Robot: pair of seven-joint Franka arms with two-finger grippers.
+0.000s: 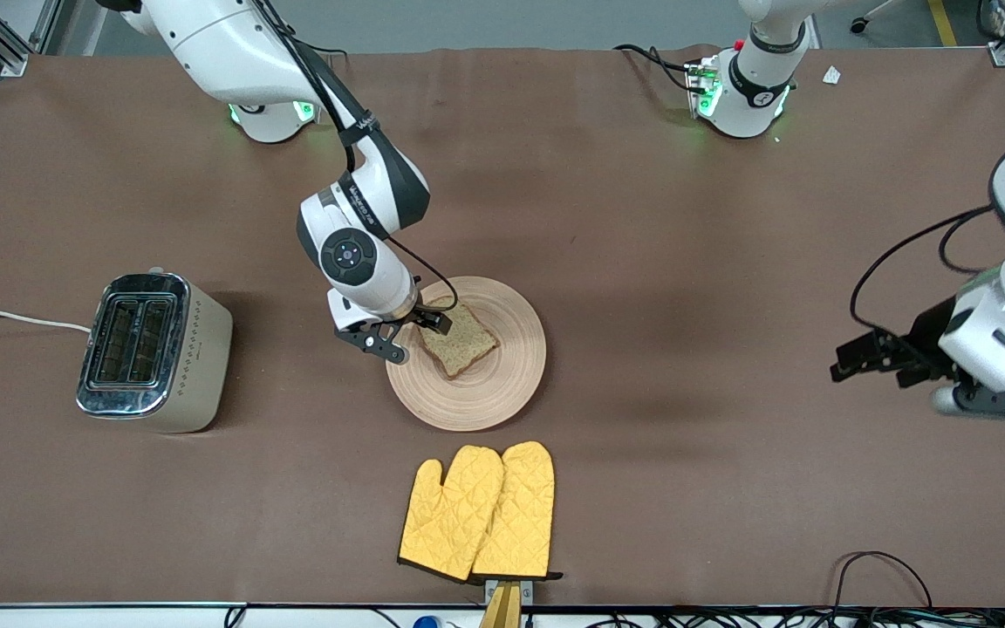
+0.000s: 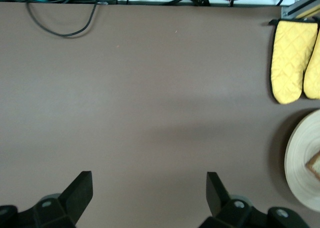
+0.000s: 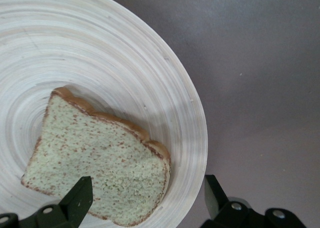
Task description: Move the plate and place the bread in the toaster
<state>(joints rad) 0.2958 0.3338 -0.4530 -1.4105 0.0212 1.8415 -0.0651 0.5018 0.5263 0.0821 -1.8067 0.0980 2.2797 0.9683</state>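
A: Starting at the right arm's end of the table, what is being seen?

B: The toaster (image 1: 153, 351) is being shown standing on the brown table (image 1: 686, 262), its two slots facing up and its long axis running toward and away from the front camera. A white cord (image 1: 14, 318) is being trailed off toward the table's edge.

A: And the bread?

B: The bread (image 1: 459, 341) is being shown lying flat on the plate (image 1: 502, 392), which is sitting near the middle of the table. The right gripper (image 1: 409, 337) is being held low over the plate's rim on the toaster's side, with its fingers spread apart. In the right wrist view one finger (image 3: 75, 203) is being shown over the slice's edge (image 3: 100, 163) and the other off the plate (image 3: 150, 53), over bare table. The slice's rounded crust top is being pointed toward that gripper; its long axis is lying diagonally on the plate.

A: What else is being shown?

B: A pair of yellow oven mitts (image 1: 481, 513) is being shown nearer the front camera than the plate, cuffs toward the table's edge.

A: And the other arm?

B: The left gripper (image 1: 869, 358) is being moved over bare table near the left arm's end, well apart from the plate, fingers (image 2: 80, 190) spread wide with nothing between them.
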